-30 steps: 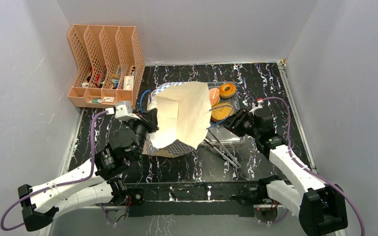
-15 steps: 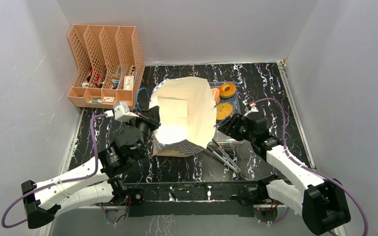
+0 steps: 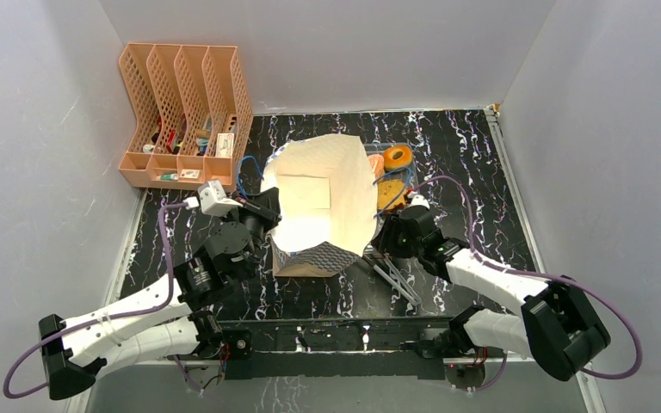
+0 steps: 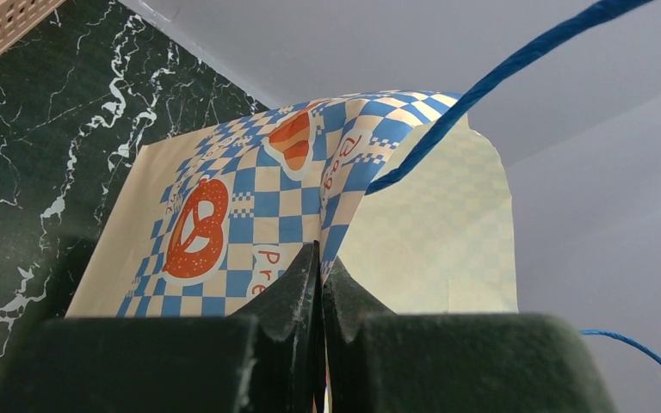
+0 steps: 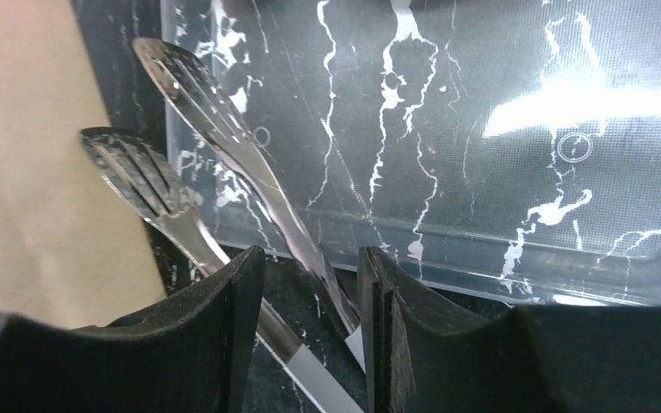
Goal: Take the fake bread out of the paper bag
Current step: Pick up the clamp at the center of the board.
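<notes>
The paper bag (image 3: 318, 202) stands at the table's middle with its open mouth tilted up toward the camera; nothing shows inside it. My left gripper (image 3: 267, 212) is shut on the bag's left rim, and in the left wrist view (image 4: 320, 268) the checkered edge (image 4: 224, 215) is pinched between the jaws. An orange ring of fake bread (image 3: 397, 157), a second orange piece (image 3: 377, 163) and a flat brown slice (image 3: 391, 191) lie on the clear tray (image 3: 413, 225) right of the bag. My right gripper (image 3: 380, 243) is open and low beside the bag, with the metal tongs (image 5: 215, 129) between its fingers (image 5: 241, 301).
A peach mesh file organizer (image 3: 185, 116) stands at the back left. The tongs (image 3: 396, 275) lie on the table in front of the tray. The tray's near wall (image 5: 499, 258) is just ahead of the right gripper, the bag's side (image 5: 26, 172) to its left. Blue cord handle (image 4: 499, 77).
The bag has shifted slightly, still standing with its mouth open upward. My right gripper has moved left and down from the tray to the tongs beside the bag.
</notes>
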You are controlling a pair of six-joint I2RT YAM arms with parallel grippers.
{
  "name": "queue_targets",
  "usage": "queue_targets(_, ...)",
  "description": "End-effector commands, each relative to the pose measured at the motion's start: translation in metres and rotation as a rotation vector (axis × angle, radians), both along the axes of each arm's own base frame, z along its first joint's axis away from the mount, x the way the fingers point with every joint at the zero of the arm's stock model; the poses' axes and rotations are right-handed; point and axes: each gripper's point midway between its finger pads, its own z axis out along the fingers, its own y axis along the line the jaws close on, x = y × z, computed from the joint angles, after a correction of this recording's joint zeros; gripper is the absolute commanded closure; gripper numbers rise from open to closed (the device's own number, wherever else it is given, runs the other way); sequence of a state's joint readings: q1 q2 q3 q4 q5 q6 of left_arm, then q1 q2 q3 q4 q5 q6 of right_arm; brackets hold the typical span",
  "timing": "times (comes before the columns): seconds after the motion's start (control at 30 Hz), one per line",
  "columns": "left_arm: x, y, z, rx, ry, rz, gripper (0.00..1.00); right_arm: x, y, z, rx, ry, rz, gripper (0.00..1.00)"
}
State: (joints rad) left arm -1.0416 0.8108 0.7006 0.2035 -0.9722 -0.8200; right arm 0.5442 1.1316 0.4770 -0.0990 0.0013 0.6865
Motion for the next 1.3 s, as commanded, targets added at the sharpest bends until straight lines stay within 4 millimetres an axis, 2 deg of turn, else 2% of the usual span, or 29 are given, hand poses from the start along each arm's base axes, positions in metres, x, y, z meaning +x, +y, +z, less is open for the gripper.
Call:
queue_targets(0.0,-0.002,0.018,0.004,-0.065,-0.012,0.063,1.00,0.013,0.004,0.000,-0.055,-0.080,-0.011,0.59)
queue_targets(0.33,-0.008,0.034,-0.012,-0.039,0.018,0.079,0.98,0.005,0.004,-0.024,-0.164,-0.061,-0.012,0.66)
queue_targets(0.43,-0.011,0.038,-0.019,-0.027,0.038,0.083,0.87,0.003,0.003,-0.033,-0.196,-0.047,-0.016,0.70)
queue_targets(0.5,-0.013,0.040,-0.023,-0.020,0.053,0.082,0.76,0.001,0.002,-0.038,-0.217,-0.043,-0.019,0.75)
queue_targets(0.6,-0.015,0.043,-0.028,-0.012,0.067,0.079,0.64,-0.001,0.002,-0.042,-0.242,-0.032,-0.024,0.86)
queue_targets(0.67,-0.017,0.045,-0.029,-0.012,0.074,0.079,0.59,-0.002,0.002,-0.040,-0.250,-0.038,-0.029,0.91)
queue_targets(1.0,-0.026,0.055,-0.030,-0.010,0.107,0.072,0.48,-0.007,0.000,-0.015,-0.242,-0.090,-0.063,0.96)
queue_targets(1.07,-0.027,0.056,-0.028,-0.020,0.109,0.066,0.42,-0.008,0.002,-0.007,-0.239,-0.104,-0.064,0.96)
queue_targets(1.27,-0.031,0.059,-0.016,-0.037,0.101,0.052,0.37,-0.010,0.002,0.012,-0.221,-0.135,-0.085,0.97)
